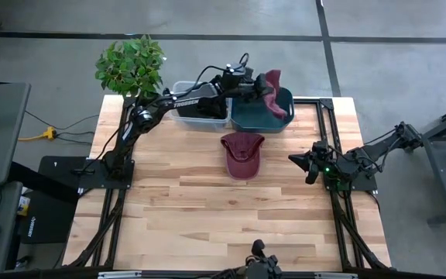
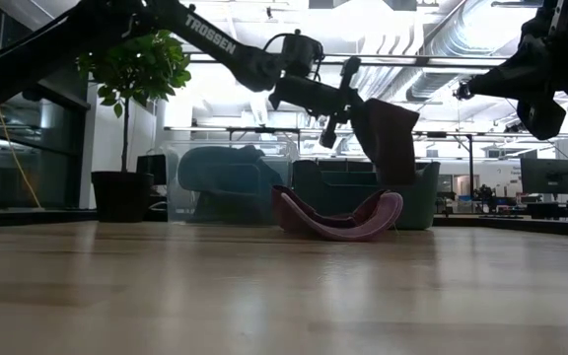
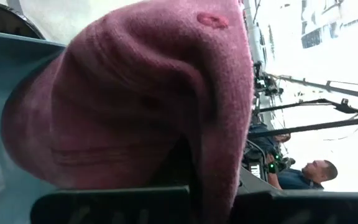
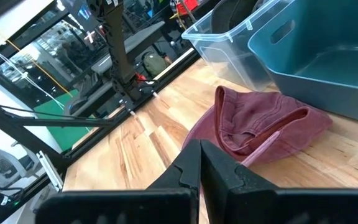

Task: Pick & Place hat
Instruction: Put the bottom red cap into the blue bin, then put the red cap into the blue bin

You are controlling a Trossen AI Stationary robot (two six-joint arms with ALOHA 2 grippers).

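I find the left gripper [image 1: 263, 84] pinching a maroon hat [image 1: 275, 91] above the teal bin [image 1: 248, 118], not yet released; a second hat [image 1: 242, 154] lies on the table [image 1: 207, 209]; the right gripper [image 1: 302, 161], fingers pressed together, waits beside it.

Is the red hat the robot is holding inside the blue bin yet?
Not yet. The left hand holds the hat hanging above the blue bin.

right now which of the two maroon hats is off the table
The hat held in the left gripper above the teal bin; the other hat lies on the table.
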